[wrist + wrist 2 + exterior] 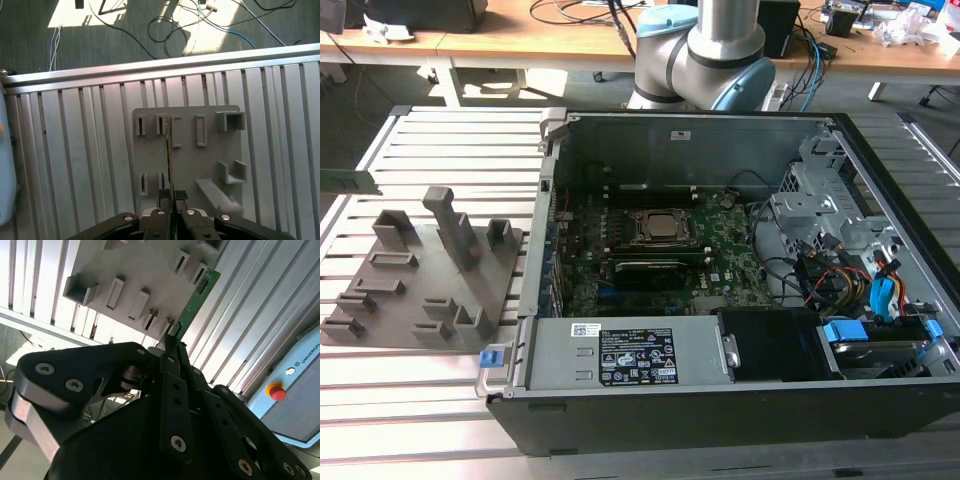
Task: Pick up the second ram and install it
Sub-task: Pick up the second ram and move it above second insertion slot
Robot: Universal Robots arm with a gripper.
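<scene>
My gripper (170, 195) is shut on the second ram (169, 150), a thin green board seen edge-on in the first wrist view. It hangs above the grey holder tray (210, 165). In the second wrist view the black fingers (170, 365) pinch the green ram (199, 296) at one end, and its free end reaches out over the tray (145, 270). In the exterior view a green strip of the ram (348, 181) shows at the left edge, above and beyond the tray (420, 275).
The open computer case (720, 400) lies at the exterior view's right, with the green motherboard (660, 250), drive cage (820, 200) and cables inside. The slatted metal table (75, 160) carries both. The arm's base (705, 50) stands behind the case.
</scene>
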